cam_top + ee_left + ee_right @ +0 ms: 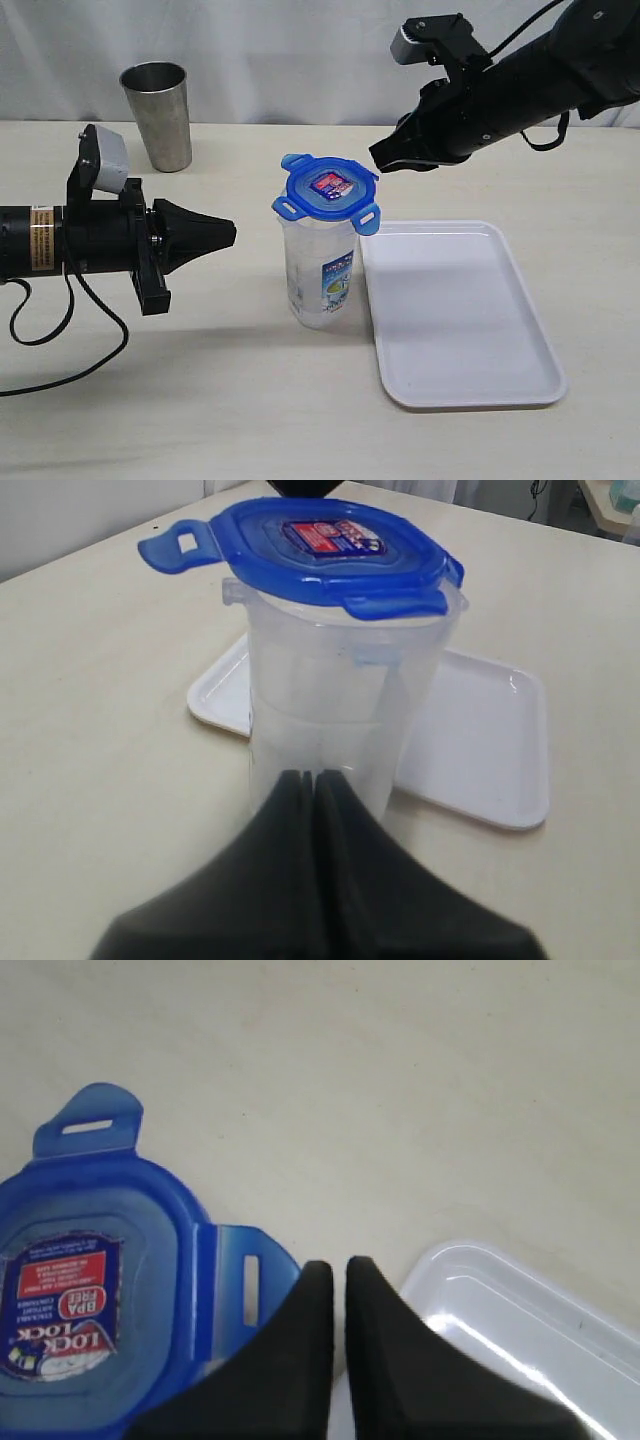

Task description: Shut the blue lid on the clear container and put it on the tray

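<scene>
Plastic this thin likely makes the clear container (pixel 320 275) light, slick and tippy, best gripped mid-body, as it stands beside the tray (pixel 470 390), blue lid (pixel 330 188) atop, flaps out, while left gripper (pixel 228 236) and right gripper (pixel 378 158) are pinched together, empty.

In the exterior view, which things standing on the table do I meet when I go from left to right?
steel tumbler → clear container, with the blue lid resting on top → tray
</scene>
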